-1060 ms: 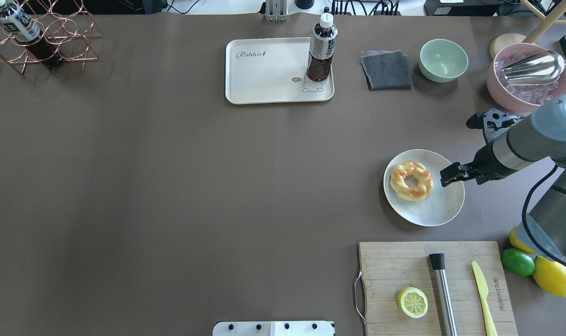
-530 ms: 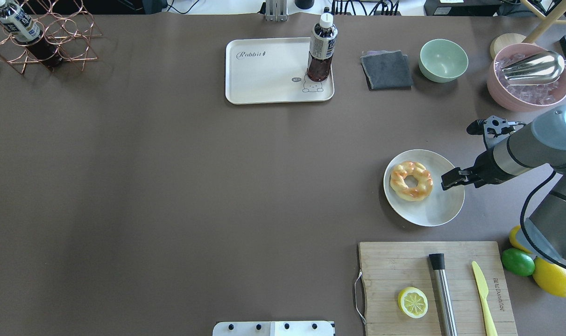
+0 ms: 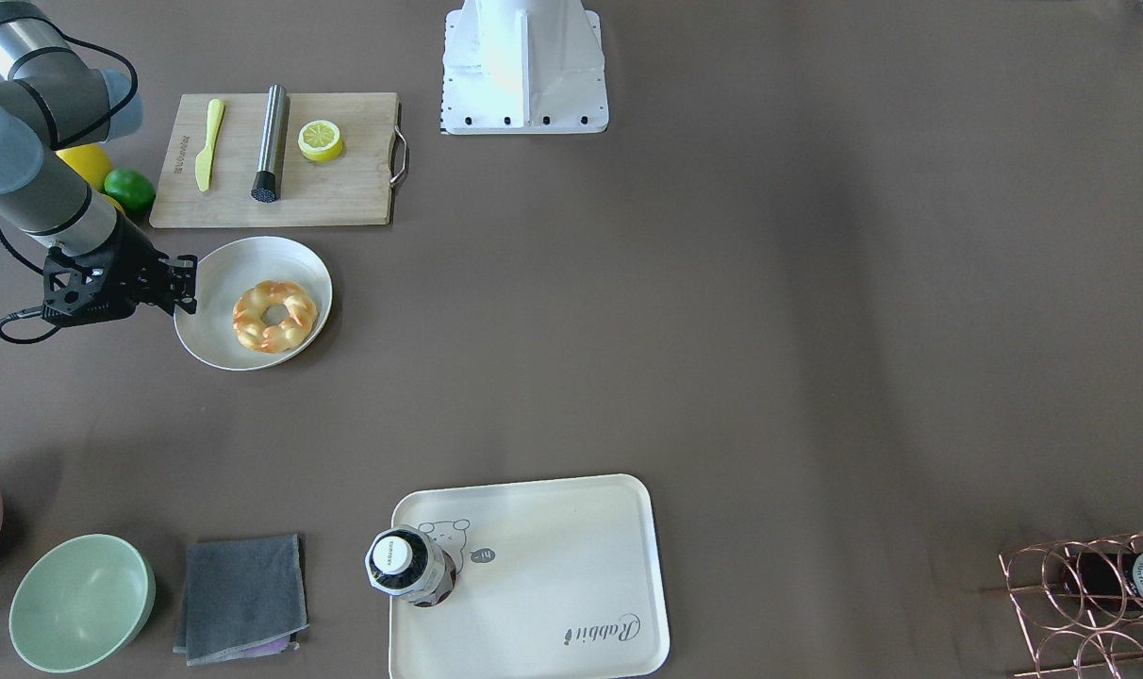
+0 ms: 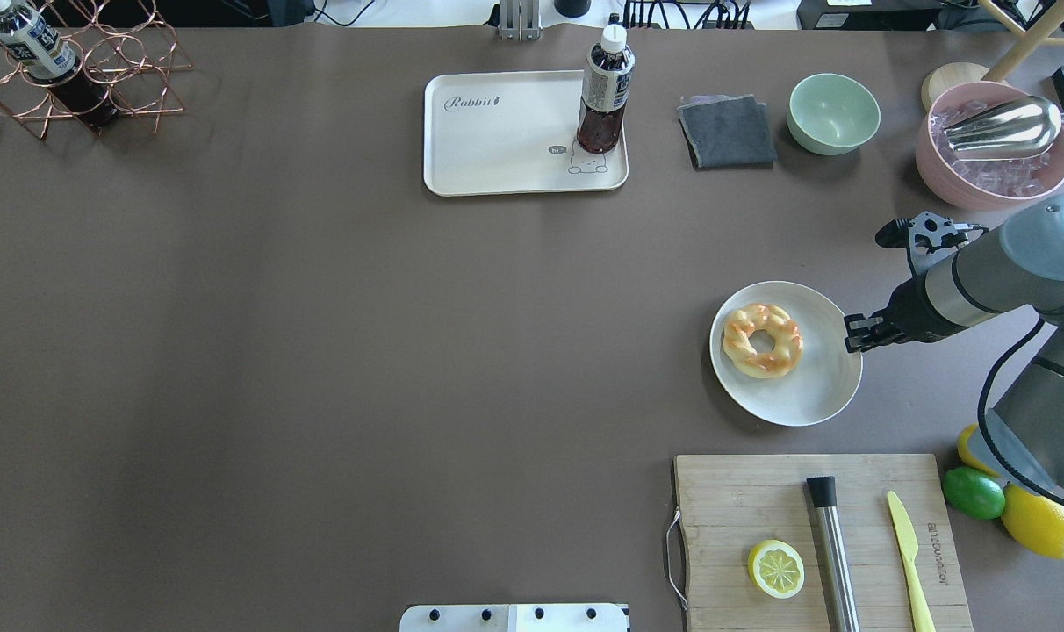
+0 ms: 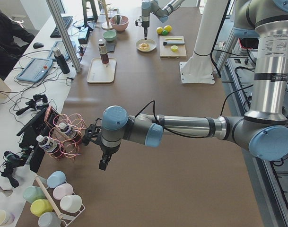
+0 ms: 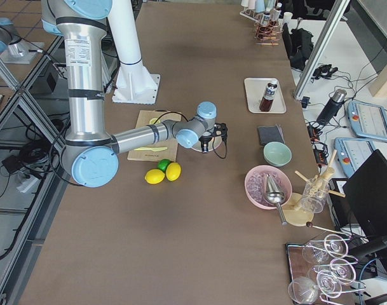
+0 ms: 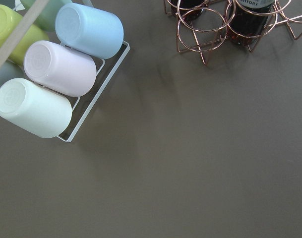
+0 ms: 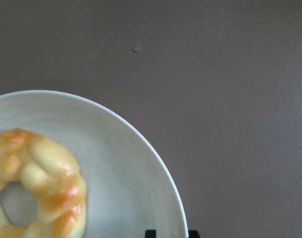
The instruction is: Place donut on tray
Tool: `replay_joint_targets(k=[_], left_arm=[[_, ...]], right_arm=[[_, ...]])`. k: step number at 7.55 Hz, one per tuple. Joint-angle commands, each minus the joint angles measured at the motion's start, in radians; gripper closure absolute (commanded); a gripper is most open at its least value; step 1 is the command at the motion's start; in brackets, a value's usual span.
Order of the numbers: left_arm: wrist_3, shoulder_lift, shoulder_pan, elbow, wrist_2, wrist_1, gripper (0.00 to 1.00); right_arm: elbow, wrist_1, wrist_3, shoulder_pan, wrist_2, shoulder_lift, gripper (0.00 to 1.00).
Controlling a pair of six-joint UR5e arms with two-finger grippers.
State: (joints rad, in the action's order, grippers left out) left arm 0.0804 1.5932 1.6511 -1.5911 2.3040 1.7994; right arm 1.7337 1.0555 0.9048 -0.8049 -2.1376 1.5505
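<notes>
Donut (image 4: 762, 341) on plate (image 4: 815, 397), cutting board (image 4: 734, 502) beside plate, bottle (image 4: 604, 92) standing on tray (image 4: 497, 149), tray well apart from plate

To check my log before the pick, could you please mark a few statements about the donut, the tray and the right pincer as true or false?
1. The donut lies on the round white plate. True.
2. The tray holds nothing. False: a bottle stands on it by the bear print.
3. The right pincer grips the donut. False: it is at the plate's rim, apart from the donut.
4. A halved lemon lies on the cutting board. True.
</notes>
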Motion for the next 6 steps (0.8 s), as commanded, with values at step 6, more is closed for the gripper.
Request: replay_joint_targets(k=[6], left_arm=[[0.004,-0.009,0.003,0.003,0.076,0.0,0.02]], right_arm=[[0.04,0.011,0.107,-0.134,-0.234,-0.125,1.0]])
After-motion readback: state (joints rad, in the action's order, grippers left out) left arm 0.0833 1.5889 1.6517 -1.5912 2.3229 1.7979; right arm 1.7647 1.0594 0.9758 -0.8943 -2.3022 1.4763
